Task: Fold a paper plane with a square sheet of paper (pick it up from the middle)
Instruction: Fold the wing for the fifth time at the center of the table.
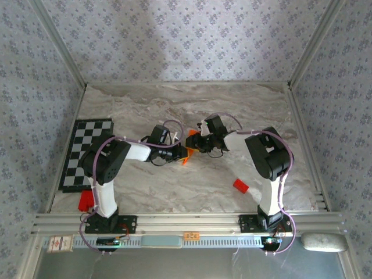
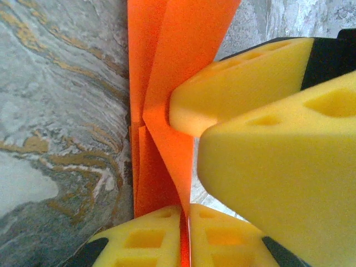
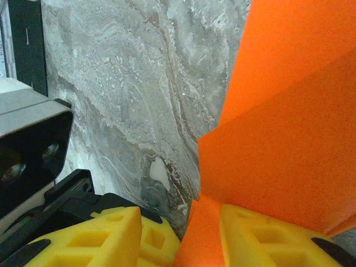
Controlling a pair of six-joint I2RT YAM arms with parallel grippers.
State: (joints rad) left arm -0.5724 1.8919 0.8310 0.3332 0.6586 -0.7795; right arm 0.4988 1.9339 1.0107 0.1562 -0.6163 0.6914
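On the far left of the marble table (image 1: 250,104) lies the checkerboard mat (image 1: 87,152), with a small red block (image 1: 87,199) just near of it beside the left arm's base; neither concerns me. Moving right, the left gripper (image 2: 185,217) sits mid-table with its yellow pads pressed together on the lower edge of the square sheet of paper (image 2: 167,67). The sheet is part-folded, standing on edge with creased flaps fanning upward between the two grippers. Just right of it, the right gripper (image 3: 181,216) reaches in with its fingers partly spread and an orange flap between them; I cannot tell whether they bite or merely straddle it. A second red block (image 1: 240,186) lies well apart, nearer the right arm. I judge this paper to be featherlight, thin and springy: the folds will want to reopen, and a hard tug against the left pinch could tear or crumple it. I would take hold along the centre crease, where the layers stack and it is stiffest.
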